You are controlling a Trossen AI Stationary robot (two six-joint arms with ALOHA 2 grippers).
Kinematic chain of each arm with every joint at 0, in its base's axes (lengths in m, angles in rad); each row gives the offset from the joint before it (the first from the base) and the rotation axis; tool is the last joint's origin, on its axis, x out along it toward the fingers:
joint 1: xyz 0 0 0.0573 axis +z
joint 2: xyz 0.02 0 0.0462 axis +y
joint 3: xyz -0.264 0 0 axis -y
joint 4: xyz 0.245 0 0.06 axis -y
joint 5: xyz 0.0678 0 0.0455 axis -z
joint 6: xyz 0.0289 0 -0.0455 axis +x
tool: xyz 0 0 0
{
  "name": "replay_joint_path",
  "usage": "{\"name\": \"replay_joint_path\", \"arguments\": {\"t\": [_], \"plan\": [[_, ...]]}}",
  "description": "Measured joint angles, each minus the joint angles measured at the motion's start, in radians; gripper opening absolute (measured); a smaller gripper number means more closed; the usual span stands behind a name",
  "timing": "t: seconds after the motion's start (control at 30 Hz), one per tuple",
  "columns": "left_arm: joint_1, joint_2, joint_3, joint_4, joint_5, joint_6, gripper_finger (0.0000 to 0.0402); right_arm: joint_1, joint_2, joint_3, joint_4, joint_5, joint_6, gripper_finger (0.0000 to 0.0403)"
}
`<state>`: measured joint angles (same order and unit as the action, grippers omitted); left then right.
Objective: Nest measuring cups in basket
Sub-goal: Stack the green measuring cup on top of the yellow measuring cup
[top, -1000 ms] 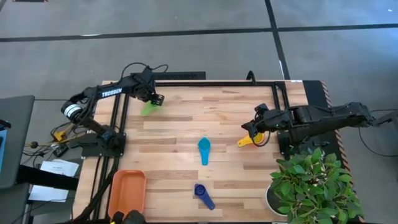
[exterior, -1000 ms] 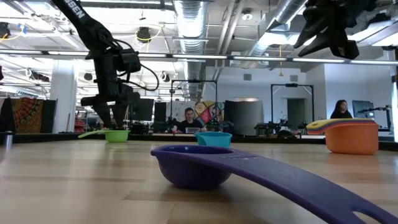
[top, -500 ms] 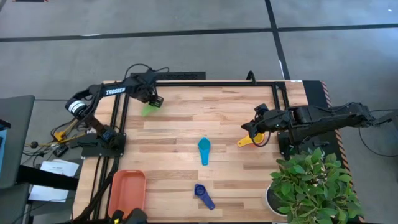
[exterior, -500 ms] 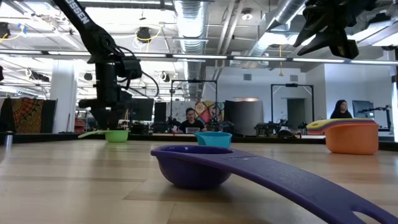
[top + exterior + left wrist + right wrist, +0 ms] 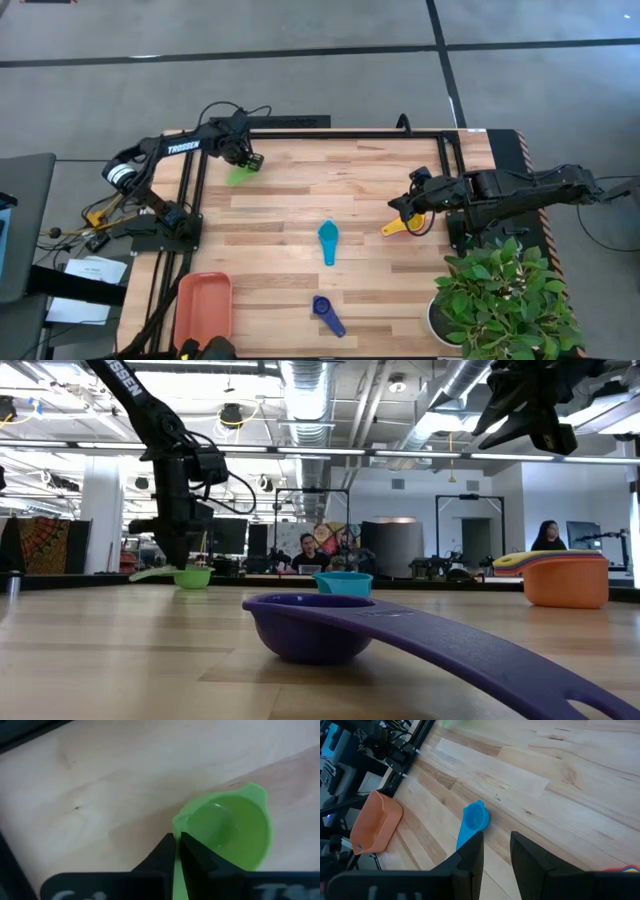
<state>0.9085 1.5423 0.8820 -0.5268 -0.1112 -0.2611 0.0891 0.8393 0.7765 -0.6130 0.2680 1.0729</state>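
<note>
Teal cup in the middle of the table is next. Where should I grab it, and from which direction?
Take the teal cup by its flat handle, coming straight down from above. The high view shows it upright, bowl toward the table's far edge and handle toward the near edge, with bare wood all around. The handle looks narrow enough to pinch across; the round bowl would probably slip. The right gripper is nearer.

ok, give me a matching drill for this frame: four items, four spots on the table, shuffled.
Items:
1. green cup
2. teal cup
3. purple cup
4. basket

Places:
A. table's middle
B. at the table's left front corner
C. in the left gripper's jaws, at the far left
D. near the front edge, centre

Pairs: 1-C, 2-A, 3-D, 4-B
</note>
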Motion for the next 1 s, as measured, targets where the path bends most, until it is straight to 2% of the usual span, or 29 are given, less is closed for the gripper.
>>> {"name": "replay_joint_path", "arguments": {"t": [0.3, 0.53, 0.77, 1.0], "plan": [[-0.067, -0.075, 0.126, -0.119, 0.013, -0.146, 0.0005, -0.004, 0.0, 0.0, -0.008, 0.001, -0.014, 0.0114], [-0.211, -0.093, 0.232, -0.103, 0.021, -0.339, 0.0006, -0.059, 0.0, 0.0, -0.001, 0.002, -0.075, 0.0106], [-0.4, -0.091, 0.244, 0.046, 0.01, -0.489, 0.0006, -0.098, 0.0, 0.0, 0.007, -0.006, -0.087, 0.0092], [-0.561, -0.061, 0.246, 0.244, -0.146, -0.629, 0.0004, -0.096, -0.004, 0.025, 0.003, -0.01, -0.09, 0.0076]]}}
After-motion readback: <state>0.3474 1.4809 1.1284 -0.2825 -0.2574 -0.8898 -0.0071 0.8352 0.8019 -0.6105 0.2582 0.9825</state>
